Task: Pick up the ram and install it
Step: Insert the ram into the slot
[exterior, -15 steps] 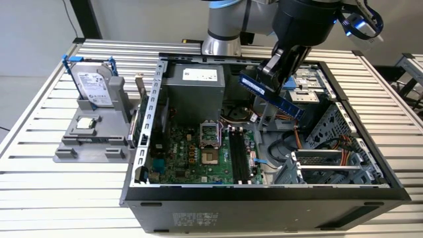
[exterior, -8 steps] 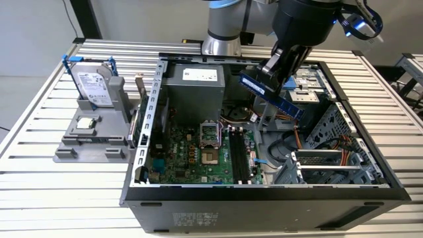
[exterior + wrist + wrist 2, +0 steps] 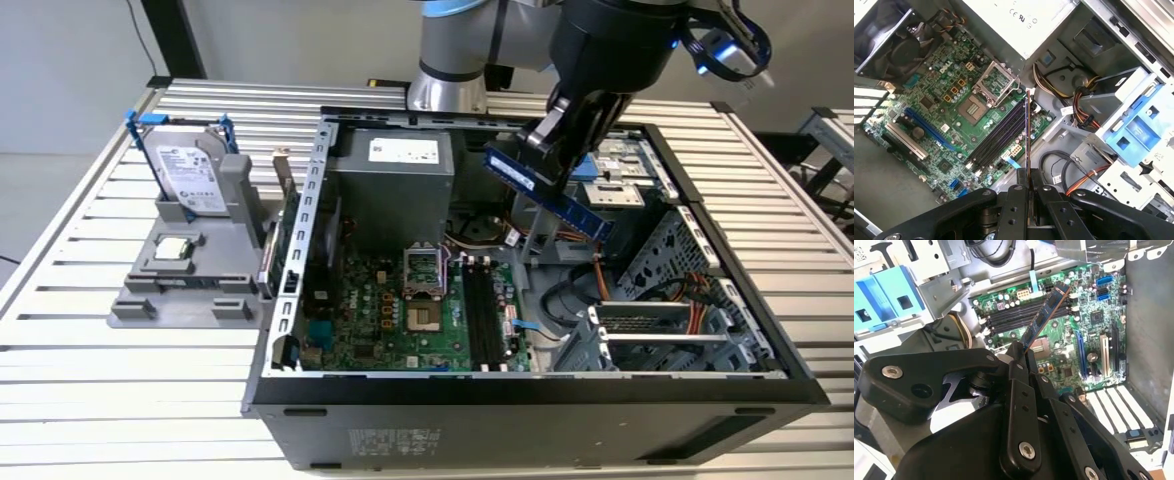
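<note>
My gripper (image 3: 558,140) is shut on the ram (image 3: 547,190), a long dark strip held tilted in the air above the open computer case (image 3: 534,410). Below it lies the green motherboard (image 3: 400,320) with its black memory slots (image 3: 483,318); the ram is clear of them. In the second wrist view the ram (image 3: 1046,315) sticks out from the gripper (image 3: 1019,352) over the slots (image 3: 1024,315). The first wrist view has the ram (image 3: 1027,130) edge-on, rising from the gripper (image 3: 1026,175) beside the slots (image 3: 999,135).
A silver hard drive (image 3: 187,170) and a small square processor chip (image 3: 174,248) rest on a grey stand at the exterior view's left. Inside the case are the power supply (image 3: 394,170), the processor socket (image 3: 424,290), cables (image 3: 587,290) and a metal drive cage (image 3: 667,335).
</note>
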You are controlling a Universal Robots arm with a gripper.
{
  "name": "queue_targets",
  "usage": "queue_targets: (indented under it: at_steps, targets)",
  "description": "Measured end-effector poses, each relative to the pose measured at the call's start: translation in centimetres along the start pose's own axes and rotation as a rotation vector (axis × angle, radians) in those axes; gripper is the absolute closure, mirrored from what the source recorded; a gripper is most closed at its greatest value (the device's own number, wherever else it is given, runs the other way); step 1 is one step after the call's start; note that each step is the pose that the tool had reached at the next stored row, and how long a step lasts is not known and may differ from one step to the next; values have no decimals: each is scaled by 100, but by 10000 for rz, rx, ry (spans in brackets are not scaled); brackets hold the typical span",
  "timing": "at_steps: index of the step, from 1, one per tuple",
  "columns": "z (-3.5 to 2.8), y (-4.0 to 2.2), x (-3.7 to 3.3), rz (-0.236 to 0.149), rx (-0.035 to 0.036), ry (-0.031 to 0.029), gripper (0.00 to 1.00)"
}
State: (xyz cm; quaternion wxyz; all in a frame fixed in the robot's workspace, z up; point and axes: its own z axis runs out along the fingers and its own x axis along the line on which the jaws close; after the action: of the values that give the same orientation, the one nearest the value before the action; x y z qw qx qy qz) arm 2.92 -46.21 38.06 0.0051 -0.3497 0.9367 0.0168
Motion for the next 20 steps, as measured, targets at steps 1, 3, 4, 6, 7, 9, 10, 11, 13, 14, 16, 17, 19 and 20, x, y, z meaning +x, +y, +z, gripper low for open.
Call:
queue_targets:
  at_steps: [1, 3, 4, 6, 7, 9, 10, 11, 13, 14, 16, 17, 19, 20]
  targets:
    - [0, 0, 0, 29, 0, 0, 100]
    - [0, 0, 1, 90, 2, -2, 100]
    - [0, 1, 1, 119, 2, -4, 100]
    - [1, 1, 1, 175, 2, -6, 100]
    - [1, 1, 2, 204, 3, -7, 100]
    - [1, 1, 2, 263, 4, -9, 100]
    - [1, 1, 2, 291, 5, -10, 100]
    - [1, 1, 2, 323, 5, -11, 100]
    - [1, 2, 3, 381, 7, -12, 100]
    - [1, 2, 3, 410, 7, -13, 100]
    - [1, 2, 3, 464, 8, -15, 100]
    - [1, 2, 3, 492, 10, -15, 100]
    - [1, 2, 3, 546, 10, -17, 100]
    - [0, 2, 3, 573, 11, -17, 100]
